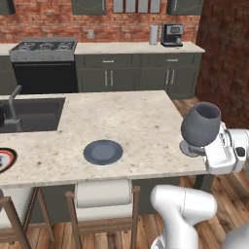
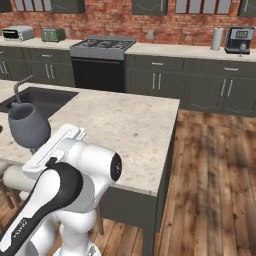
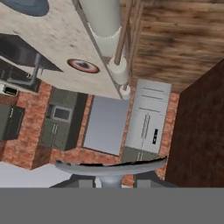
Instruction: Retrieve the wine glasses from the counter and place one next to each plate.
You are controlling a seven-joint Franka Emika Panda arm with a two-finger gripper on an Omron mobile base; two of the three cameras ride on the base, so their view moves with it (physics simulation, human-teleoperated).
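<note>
My gripper (image 1: 203, 150) is shut on the stem of the wine glass (image 1: 201, 124) with the wider, darker bowl. It holds the glass upright at the island's right edge, right of the slate-blue plate (image 1: 102, 151). I cannot tell whether the glass foot (image 1: 191, 148) touches the stone. The red-and-black rimmed plate (image 1: 4, 159) lies at the island's far left. The right base view has the glass (image 2: 28, 125) above the white hand. In the hand view, the round foot (image 3: 111, 167) spans the gripper (image 3: 111, 181), with both plates (image 3: 26, 5) (image 3: 83, 65) beyond. The slimmer glass is out of view.
The island holds a black sink (image 1: 29, 114) with a faucet (image 1: 13, 99). Stools (image 1: 103, 204) stand along its near side. The back counter (image 1: 136, 47) carries a coffee machine (image 1: 171, 34) and a paper roll (image 1: 153, 35), beside the stove (image 1: 44, 48). A brick wall (image 1: 223, 58) rises at right.
</note>
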